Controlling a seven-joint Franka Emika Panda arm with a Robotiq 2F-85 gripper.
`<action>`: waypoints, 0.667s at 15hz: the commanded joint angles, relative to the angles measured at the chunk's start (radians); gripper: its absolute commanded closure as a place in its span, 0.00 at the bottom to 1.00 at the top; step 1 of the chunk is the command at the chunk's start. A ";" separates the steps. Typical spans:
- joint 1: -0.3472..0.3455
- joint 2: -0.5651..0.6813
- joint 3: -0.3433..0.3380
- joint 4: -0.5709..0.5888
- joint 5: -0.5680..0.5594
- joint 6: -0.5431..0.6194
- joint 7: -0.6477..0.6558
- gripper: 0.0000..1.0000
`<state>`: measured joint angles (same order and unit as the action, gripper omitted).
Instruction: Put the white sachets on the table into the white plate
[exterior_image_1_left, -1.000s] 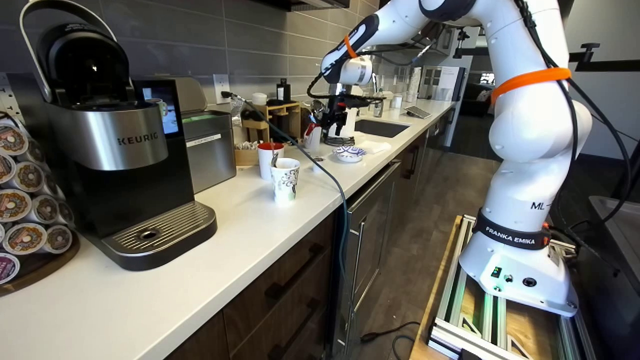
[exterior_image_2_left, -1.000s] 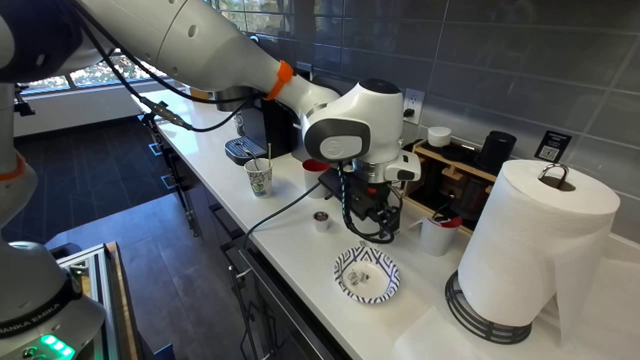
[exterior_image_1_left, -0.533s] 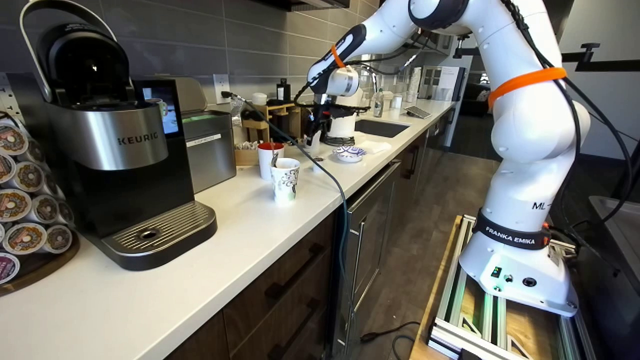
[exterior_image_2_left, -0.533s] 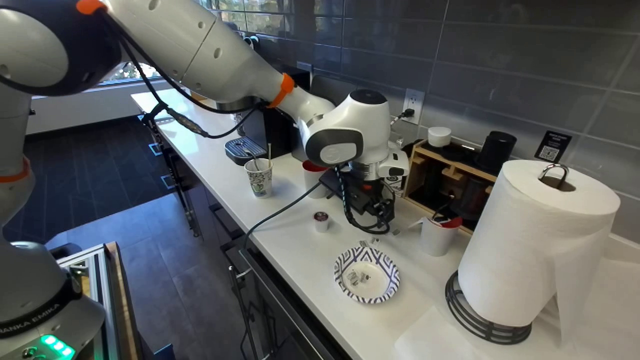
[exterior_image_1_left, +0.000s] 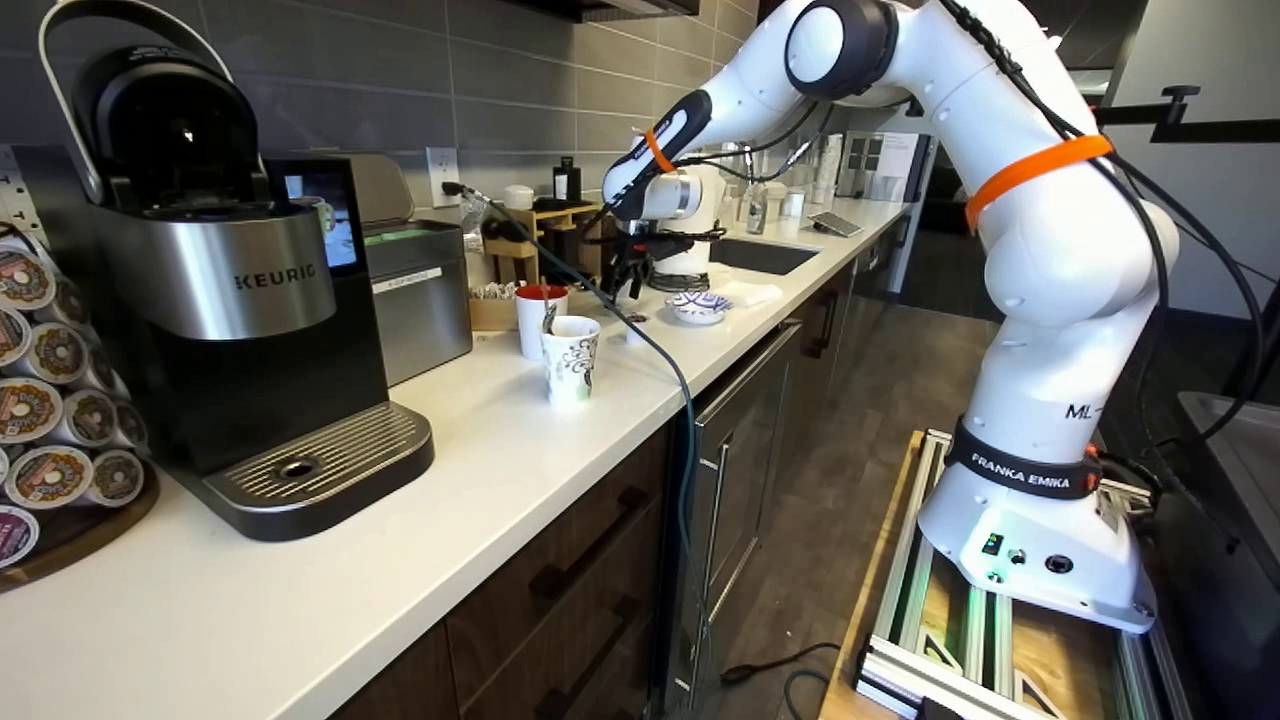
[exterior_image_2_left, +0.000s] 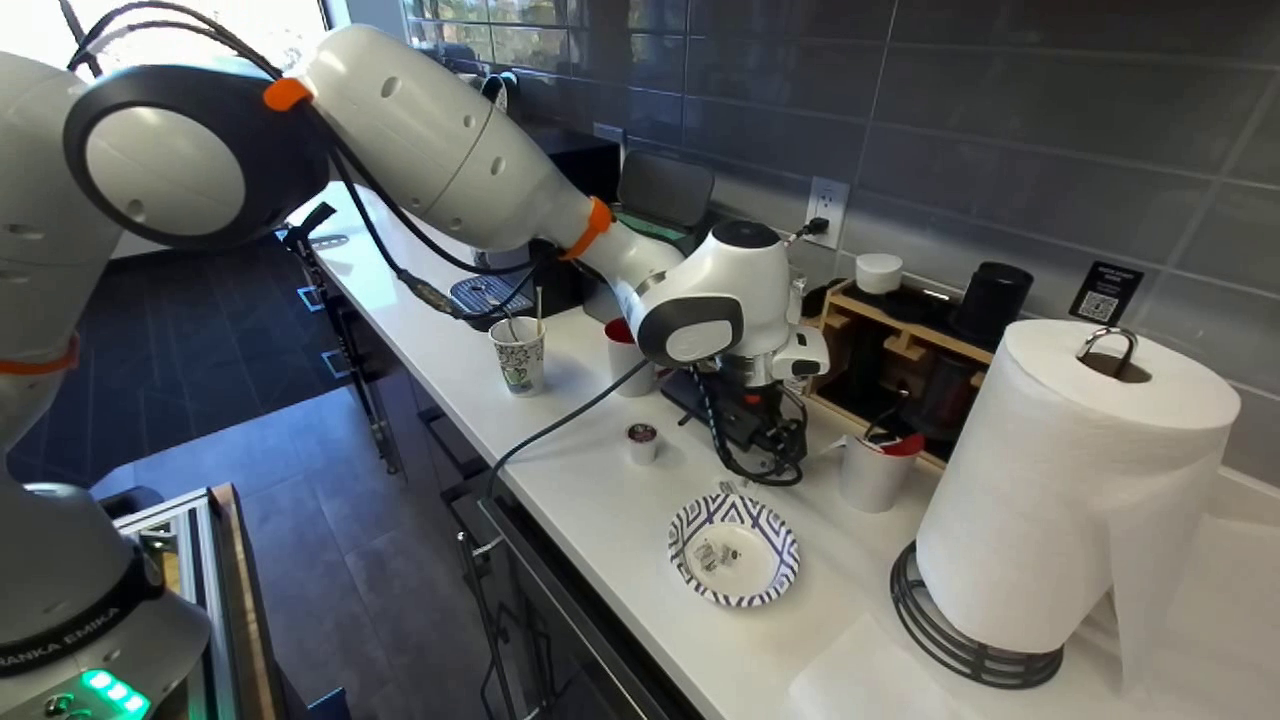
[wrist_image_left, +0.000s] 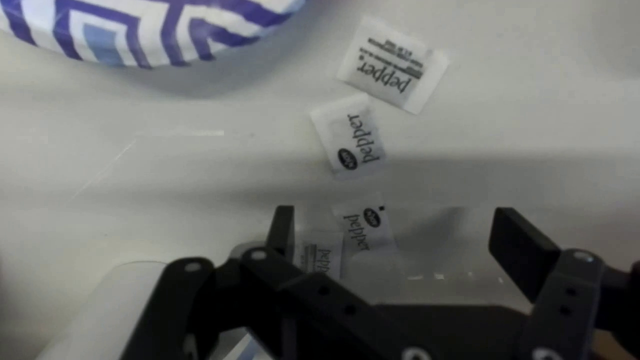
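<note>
The shallow white plate has a blue-patterned rim and stands on the off-white table (exterior_image_2_left: 590, 510). The plate shows in both exterior views (exterior_image_1_left: 698, 308) (exterior_image_2_left: 683, 545) and its edge shows in the wrist view (wrist_image_left: 150, 35). Some sachets (exterior_image_2_left: 714, 553) lie inside it. Several white pepper sachets lie on the table beside it: two farther ones (wrist_image_left: 392, 67) (wrist_image_left: 348, 137), and two nearer ones (wrist_image_left: 365, 225) (wrist_image_left: 320, 252), the last partly hidden by a finger. My gripper (wrist_image_left: 394, 220) is open and empty over the table, with the two nearer sachets seen between its fingers, towards the left one.
A white mug with red inside and utensils (exterior_image_2_left: 872, 475) stands close to the gripper. A paper towel roll (exterior_image_2_left: 1090, 500) stands beyond. A coffee pod (exterior_image_2_left: 642, 443), a patterned cup (exterior_image_2_left: 518, 355), a red-lined cup (exterior_image_2_left: 622, 365) and a wooden organizer (exterior_image_2_left: 900, 340) are nearby. A cable crosses the counter.
The gripper has come down towards the table and shifted back along the counter towards the coffee machine side, then slightly towards the wall. The plate and the sachets in it have not moved.
</note>
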<state>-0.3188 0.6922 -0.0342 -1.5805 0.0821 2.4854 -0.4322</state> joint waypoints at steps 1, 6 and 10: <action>0.001 0.075 0.003 0.098 -0.029 0.002 0.011 0.00; -0.006 0.141 0.007 0.192 -0.048 -0.024 0.002 0.00; -0.003 0.186 -0.002 0.244 -0.065 -0.052 0.013 0.00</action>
<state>-0.3193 0.8231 -0.0329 -1.4100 0.0428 2.4789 -0.4323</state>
